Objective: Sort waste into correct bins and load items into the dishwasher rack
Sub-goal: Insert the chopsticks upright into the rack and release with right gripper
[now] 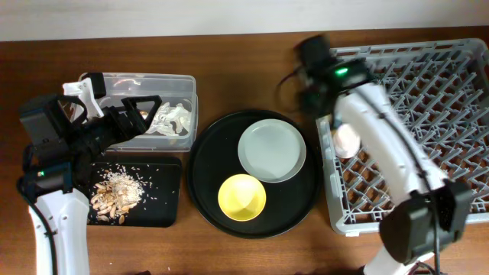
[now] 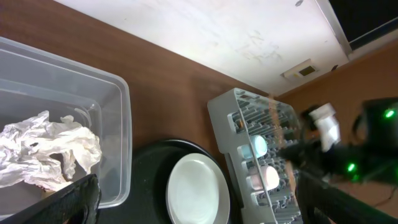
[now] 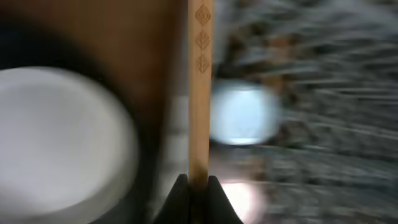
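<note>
Two arms: left fingers (image 2: pixel 78 199) hang spread, empty, over the clear box (image 2: pixel 121 93) holding the napkin (image 2: pixel 50 149). Plate (image 1: pixel 271 150) and yellow bowl (image 1: pixel 242 197) wait on the round tray (image 1: pixel 206 153). Right fingers (image 3: pixel 177 202) clamp a chopstick (image 3: pixel 200 93) over the rack (image 1: pixel 428 92), probably to slot it between pegs.

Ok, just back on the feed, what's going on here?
The right fingers are shut on a chopstick, held over the edge of the rack where the blue cup and pink cup already sit. The left fingers look open above the box, with the napkin inside. Scraps lie on the flat tray. The plate and bowl are not yet loaded; they sit on the round tray.
</note>
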### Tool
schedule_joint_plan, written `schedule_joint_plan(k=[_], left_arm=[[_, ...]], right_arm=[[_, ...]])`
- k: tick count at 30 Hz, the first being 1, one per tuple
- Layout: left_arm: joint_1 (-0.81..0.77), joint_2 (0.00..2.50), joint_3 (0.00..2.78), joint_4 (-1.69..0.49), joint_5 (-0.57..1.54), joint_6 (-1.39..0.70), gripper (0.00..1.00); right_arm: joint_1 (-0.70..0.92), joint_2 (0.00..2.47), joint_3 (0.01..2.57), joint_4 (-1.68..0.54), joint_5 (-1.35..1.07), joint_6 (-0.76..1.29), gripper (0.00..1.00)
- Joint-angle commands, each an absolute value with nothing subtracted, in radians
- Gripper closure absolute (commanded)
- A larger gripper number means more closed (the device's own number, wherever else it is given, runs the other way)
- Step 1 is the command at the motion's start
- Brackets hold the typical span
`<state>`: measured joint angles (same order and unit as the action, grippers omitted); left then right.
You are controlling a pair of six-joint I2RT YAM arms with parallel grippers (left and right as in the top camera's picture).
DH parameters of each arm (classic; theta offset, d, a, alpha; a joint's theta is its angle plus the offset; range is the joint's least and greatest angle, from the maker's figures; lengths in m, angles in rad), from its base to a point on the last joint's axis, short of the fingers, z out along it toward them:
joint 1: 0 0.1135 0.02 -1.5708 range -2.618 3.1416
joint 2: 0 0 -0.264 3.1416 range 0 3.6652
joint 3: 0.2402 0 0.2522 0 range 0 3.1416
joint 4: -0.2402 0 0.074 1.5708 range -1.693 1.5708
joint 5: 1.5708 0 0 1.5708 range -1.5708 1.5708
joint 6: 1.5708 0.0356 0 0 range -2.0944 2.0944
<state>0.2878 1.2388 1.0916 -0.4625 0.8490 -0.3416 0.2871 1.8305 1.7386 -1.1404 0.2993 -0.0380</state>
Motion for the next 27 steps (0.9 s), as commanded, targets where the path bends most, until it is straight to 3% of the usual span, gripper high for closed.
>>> schedule_joint_plan(k=[1,10,18,19,21,27], left_arm=[[0.292,1.229,1.108,-0.462,0.863,-0.351,0.01],[0.292,1.229,1.108,-0.461,0.864,-0.351,0.01],[0.292,1.229,1.108,-0.462,0.863,-0.351,0.01],[0.292,1.229,1.108,-0.462,0.864,-0.351,0.01],[0.292,1.229,1.108,-0.461,0.864,-0.351,0.01],[0.292,1.229,1.108,-0.462,0.864,-0.351,0.01]], right_arm=[[0.133,1.844,1.741,-1.132,0.411,-0.207,0.96],[-0.129,1.863,1.737,-1.08,-0.022,-0.382,0.96],[-0.171,1.943,1.737,-1.058,-0.068,-0.385,0.95],[-0.171,1.952,1.737,-1.055,-0.068,-0.385,0.83],[-0.171,1.959,1.737,-1.054,-0.068,-0.385,0.69],[-0.171,1.959,1.737,-1.062,-0.068,-0.376,0.61]])
